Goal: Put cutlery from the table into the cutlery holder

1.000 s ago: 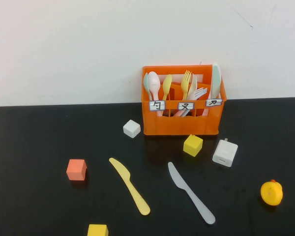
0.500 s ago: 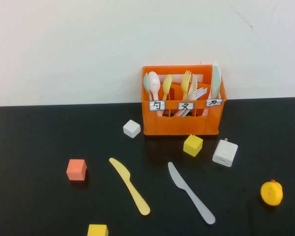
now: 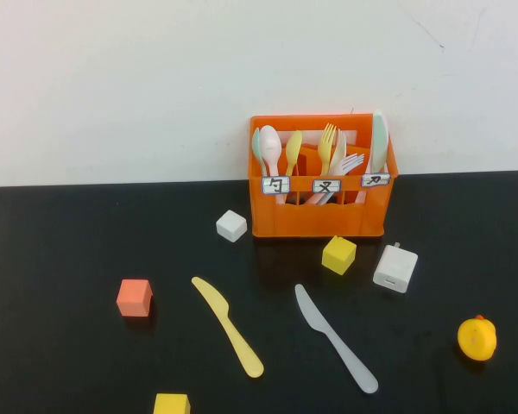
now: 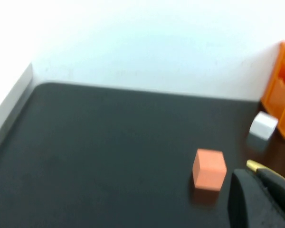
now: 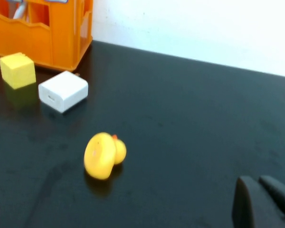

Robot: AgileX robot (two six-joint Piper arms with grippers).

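Your left gripper (image 4: pixel 268 197) shows only as a dark tip at the edge of its wrist view, jaws clenched on nothing, well above the table (image 3: pixel 60 259). Just ahead of it sits a coral cube (image 4: pixel 209 169), and beyond that a white cube (image 4: pixel 263 126) beside the crate (image 3: pixel 319 185). Your right gripper (image 5: pixel 263 202) is likewise clenched and empty, with a duck (image 5: pixel 103 154) ahead of it and a charger (image 5: pixel 62 90) and yellow cube (image 5: pixel 17 70) farther on, near the crate.

Neither arm appears in the high view, so you look to be at the very start. The yellow knife (image 3: pixel 228 325) and grey knife (image 3: pixel 335 337) lie flat on the table, apart from each other, well short of the crate. Next you would need to open one gripper and bring it down over a handle.

Neither wrist view shows a knife clearly; a yellowish sliver beside the left gripper may be the yellow one. Another yellow cube (image 3: pixel 171 404) is cut off at the high view's edge.
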